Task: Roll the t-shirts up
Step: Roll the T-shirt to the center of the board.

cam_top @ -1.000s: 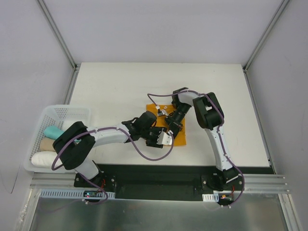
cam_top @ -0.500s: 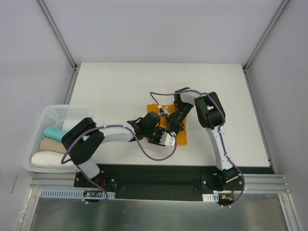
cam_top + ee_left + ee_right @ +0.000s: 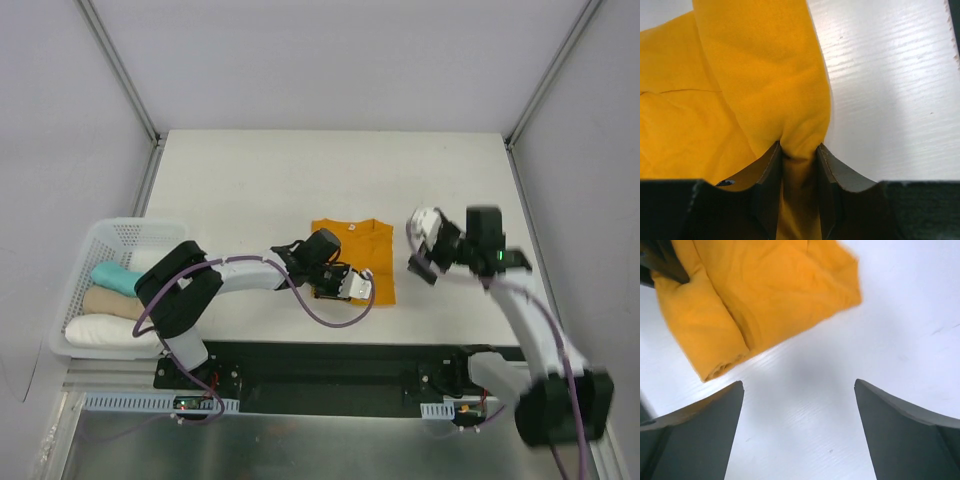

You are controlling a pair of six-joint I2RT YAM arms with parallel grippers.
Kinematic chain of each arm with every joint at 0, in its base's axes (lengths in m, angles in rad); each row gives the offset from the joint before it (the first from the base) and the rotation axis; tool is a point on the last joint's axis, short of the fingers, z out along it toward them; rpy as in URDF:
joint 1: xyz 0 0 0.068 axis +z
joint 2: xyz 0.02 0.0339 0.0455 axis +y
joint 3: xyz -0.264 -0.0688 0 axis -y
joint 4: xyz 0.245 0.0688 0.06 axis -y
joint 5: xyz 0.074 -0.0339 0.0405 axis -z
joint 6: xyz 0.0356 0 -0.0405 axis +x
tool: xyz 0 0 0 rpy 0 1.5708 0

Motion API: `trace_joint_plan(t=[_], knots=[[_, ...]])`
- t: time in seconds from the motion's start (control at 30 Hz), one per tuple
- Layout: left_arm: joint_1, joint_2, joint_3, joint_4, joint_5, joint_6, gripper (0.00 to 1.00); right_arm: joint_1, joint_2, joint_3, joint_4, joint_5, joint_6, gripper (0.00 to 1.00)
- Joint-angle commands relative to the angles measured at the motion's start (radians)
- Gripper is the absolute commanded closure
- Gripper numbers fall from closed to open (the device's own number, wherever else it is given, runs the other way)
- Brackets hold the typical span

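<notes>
A bright orange t-shirt (image 3: 358, 252) lies folded flat on the white table, near its front middle. My left gripper (image 3: 352, 284) sits at the shirt's near left edge. In the left wrist view it (image 3: 799, 148) is shut on a bunched fold of the orange cloth (image 3: 760, 75). My right gripper (image 3: 418, 256) hovers to the right of the shirt, clear of it. Its fingers (image 3: 700, 425) stand wide apart over bare table in the right wrist view, with the orange t-shirt (image 3: 765, 295) and its rolled edge ahead at the upper left.
A white plastic basket (image 3: 130, 226) stands at the table's left edge. It holds a teal roll (image 3: 108, 275), a tan roll (image 3: 110, 302) and a white roll (image 3: 100, 330) of cloth. The purple cable (image 3: 330, 318) of the left arm loops near the front edge.
The right gripper has opened, left the shirt and swung away to the right. The left gripper has narrowed onto the shirt's near edge.
</notes>
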Motion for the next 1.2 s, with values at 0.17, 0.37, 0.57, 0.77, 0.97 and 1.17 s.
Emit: trace_joint_plan(t=[0.17, 0.37, 0.57, 0.77, 0.97, 1.17], knots=[[-0.014, 0.114, 0.064, -0.233, 0.16, -0.147, 0.73, 0.508, -0.735, -0.523, 0.099, 0.117, -0.351, 0.03], [0.001, 0.151, 0.112, -0.27, 0.211, -0.177, 0.73, 0.786, -0.811, -0.675, 0.261, 0.245, -0.419, 0.01], [0.001, 0.162, 0.123, -0.289, 0.222, -0.192, 0.74, 0.892, -0.545, -0.611, 0.423, 0.385, -0.285, 0.19], [0.003, 0.168, 0.119, -0.295, 0.236, -0.198, 0.74, 0.907, -0.407, -0.628, 0.577, 0.458, -0.246, 0.27], [0.007, 0.184, 0.132, -0.307, 0.248, -0.213, 0.75, 0.921, -0.442, -0.63, 0.562, 0.516, -0.209, 0.3], [0.012, 0.204, 0.159, -0.318, 0.262, -0.241, 0.75, 0.923, -0.41, -0.655, 0.545, 0.525, -0.219, 0.3]])
